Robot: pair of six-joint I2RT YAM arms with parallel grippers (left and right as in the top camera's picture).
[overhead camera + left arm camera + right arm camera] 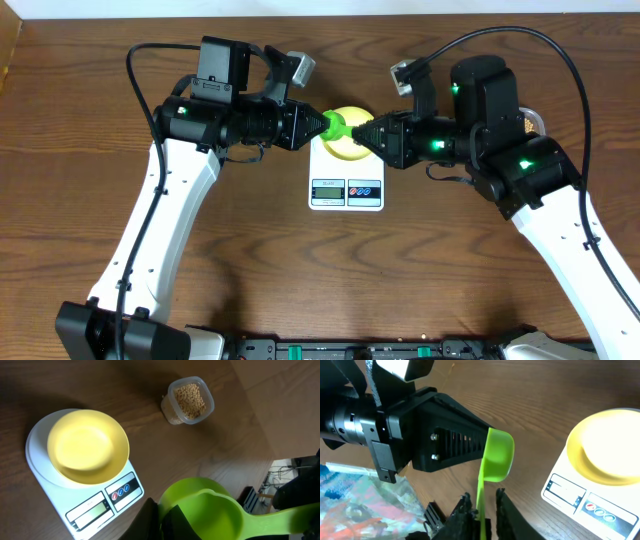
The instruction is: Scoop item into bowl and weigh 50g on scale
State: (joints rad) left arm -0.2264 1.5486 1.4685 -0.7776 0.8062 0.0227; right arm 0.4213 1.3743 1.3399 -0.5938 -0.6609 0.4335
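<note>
A: Overhead: both grippers meet at the green scoop (338, 126) above the scale (347, 180).

B: Left wrist: left gripper (159, 515) clamps the scoop; bowl (88, 445) empty, soybeans (189, 401) in the container (188, 400).

A: Right wrist: right gripper (481, 510) pinches the handle (a handover, I judge). Next: one releases, then scoop.

green scoop (496, 457), clear plastic container (172, 410), wooden table (80, 180)

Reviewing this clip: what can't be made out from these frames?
- Scale readout: too small overhead, glare-washed in both wrist views.
- Beans: hidden overhead by the right arm.
- Bowl: overhead, partly covered by the scoop and right gripper; overexposed in the right wrist view.
- Green scoop: its inside faces away in the right wrist view.
</note>
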